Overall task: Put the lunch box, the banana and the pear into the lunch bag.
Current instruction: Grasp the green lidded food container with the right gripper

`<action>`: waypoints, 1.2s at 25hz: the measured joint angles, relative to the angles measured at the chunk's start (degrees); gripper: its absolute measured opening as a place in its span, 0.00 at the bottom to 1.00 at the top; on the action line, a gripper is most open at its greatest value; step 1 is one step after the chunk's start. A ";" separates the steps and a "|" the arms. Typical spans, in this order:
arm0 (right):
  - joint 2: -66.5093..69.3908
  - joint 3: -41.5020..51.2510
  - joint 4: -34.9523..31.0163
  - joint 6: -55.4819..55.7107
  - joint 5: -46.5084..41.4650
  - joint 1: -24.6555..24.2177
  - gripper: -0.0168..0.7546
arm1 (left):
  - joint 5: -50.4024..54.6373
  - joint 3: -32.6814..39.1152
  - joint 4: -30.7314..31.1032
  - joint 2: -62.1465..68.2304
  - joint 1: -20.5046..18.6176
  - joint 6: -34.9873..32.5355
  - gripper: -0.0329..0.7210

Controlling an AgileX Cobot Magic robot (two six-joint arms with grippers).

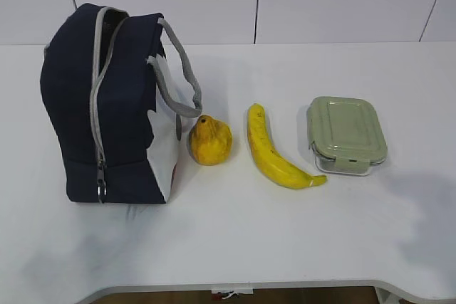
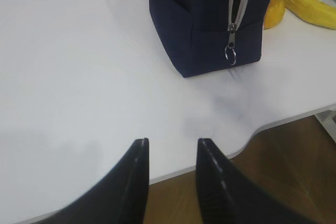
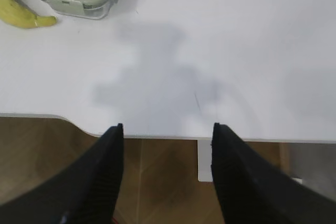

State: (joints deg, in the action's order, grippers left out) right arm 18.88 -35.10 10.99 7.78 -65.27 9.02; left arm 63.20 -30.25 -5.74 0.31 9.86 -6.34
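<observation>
- Both of your grippers sit parted and hold nothing: the left gripper (image 2: 170,148) hangs over the table's front edge (image 2: 220,156), and the right gripper (image 3: 167,132) spreads wider above that edge, touching nothing.
- You have bare white table between each gripper and the objects.
- Your lunch bag (image 1: 107,105) stands upright at left, its zipper (image 1: 96,90) partly open.
- Your pear (image 1: 209,140) rests just beside the bag; the banana (image 1: 274,151) lies between the pear and the lunch box (image 1: 346,135), its tip near the box.
</observation>
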 joint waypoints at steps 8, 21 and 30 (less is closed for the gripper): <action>10.79 0.00 -0.84 0.47 1.66 -0.08 0.59 | 0.00 0.00 0.00 0.00 0.00 0.00 0.35; 29.15 -1.78 -12.52 0.49 16.84 -0.08 0.59 | 0.00 0.00 0.00 0.00 0.00 0.00 0.35; 45.12 -15.06 -14.81 -2.77 17.96 -0.08 0.58 | 0.00 0.00 0.00 0.00 0.00 0.00 0.35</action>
State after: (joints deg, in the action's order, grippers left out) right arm 64.00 -50.16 -3.82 5.00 -47.31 8.95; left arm 63.20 -30.25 -5.74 0.31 9.86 -6.34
